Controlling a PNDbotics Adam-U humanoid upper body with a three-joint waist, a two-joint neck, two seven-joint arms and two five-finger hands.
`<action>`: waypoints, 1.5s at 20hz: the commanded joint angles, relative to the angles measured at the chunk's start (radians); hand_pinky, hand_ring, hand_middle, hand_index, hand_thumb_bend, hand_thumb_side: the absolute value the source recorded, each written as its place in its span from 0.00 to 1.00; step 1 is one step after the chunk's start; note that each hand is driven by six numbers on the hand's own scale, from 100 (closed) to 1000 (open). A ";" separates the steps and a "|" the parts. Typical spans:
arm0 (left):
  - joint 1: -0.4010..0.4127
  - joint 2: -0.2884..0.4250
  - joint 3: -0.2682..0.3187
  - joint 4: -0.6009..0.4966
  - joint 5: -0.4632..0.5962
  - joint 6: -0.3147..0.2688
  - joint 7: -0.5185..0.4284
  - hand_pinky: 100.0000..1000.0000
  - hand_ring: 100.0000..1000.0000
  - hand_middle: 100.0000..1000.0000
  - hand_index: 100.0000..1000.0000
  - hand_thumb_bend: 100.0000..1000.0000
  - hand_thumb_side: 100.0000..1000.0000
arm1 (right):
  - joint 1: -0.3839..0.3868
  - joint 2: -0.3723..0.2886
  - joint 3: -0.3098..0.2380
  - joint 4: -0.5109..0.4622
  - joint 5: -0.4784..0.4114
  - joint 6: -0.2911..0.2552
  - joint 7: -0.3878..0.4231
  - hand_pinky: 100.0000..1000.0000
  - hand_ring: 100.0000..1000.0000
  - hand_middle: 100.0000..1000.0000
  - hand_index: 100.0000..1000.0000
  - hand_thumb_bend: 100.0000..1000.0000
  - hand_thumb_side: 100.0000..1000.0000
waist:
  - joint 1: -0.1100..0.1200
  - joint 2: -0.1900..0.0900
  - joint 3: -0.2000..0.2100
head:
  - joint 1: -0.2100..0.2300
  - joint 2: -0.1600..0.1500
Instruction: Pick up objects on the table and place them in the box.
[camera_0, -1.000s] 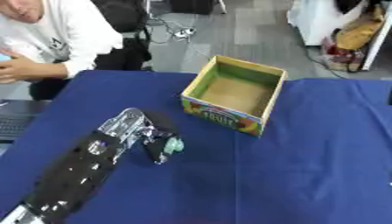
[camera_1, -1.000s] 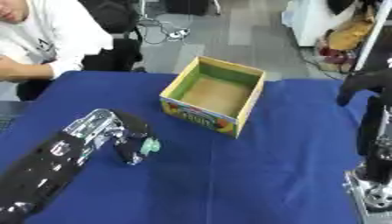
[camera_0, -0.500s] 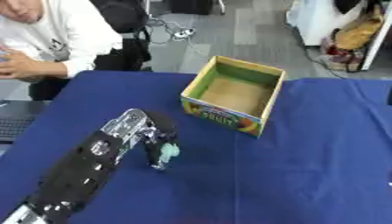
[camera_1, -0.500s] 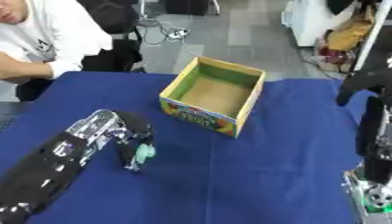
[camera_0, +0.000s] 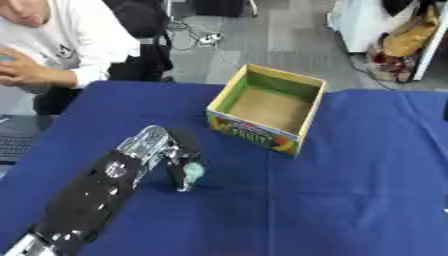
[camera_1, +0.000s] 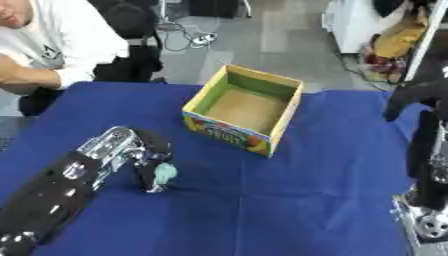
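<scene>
Cloth (camera_0: 350, 200) of deep blue covers the table across the whole left eye view, and on it the left arm comes up from the lower left corner, black with a silver wrist. The left hand (camera_0: 175, 152) bends down toward the table with its fingers curled round a small pale green object (camera_0: 193, 171) — the object sits at the fingertips, just over the cloth, and whether it touches the cloth cannot be told. Up and to the right of the hand, apart from it, stands an open cardboard box (camera_0: 305, 114), yellow on its rim, green on its inner walls, brown on the floor, with a bright printed front; nothing shows inside it. The right eye view shows the same hand from a little further right: the fingers (camera_1: 150, 172) hang down black beside the green object, which lies against them at the tips, with the box up and to the right of it. At the right edge of this view the right arm (camera_1: 429, 150) stands upright, black above and silver at the base — its hand (camera_1: 411, 97) shows only as a dark curved shape at the top of the arm, and how its fingers are set cannot be told.
</scene>
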 joint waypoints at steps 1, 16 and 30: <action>-0.004 0.006 0.001 0.007 -0.006 -0.001 0.022 0.00 0.07 0.38 0.54 0.00 0.67 | -0.005 -0.002 -0.005 -0.010 -0.002 -0.002 0.004 0.09 0.19 0.29 0.39 0.00 0.85 | -0.002 -0.012 0.001 | 0.009 0.002; -0.008 0.012 0.007 0.001 0.037 -0.022 -0.098 0.40 0.51 0.72 0.76 0.56 0.54 | -0.003 -0.002 -0.005 -0.005 -0.010 0.003 0.011 0.08 0.19 0.29 0.39 0.00 0.85 | -0.003 -0.016 0.004 | 0.008 0.000; -0.029 0.006 0.019 -0.026 0.103 0.027 -0.188 0.32 0.44 0.66 0.75 0.29 0.72 | -0.001 -0.002 -0.005 -0.003 -0.014 0.003 0.015 0.08 0.19 0.29 0.39 0.00 0.85 | -0.004 -0.017 0.005 | 0.013 0.001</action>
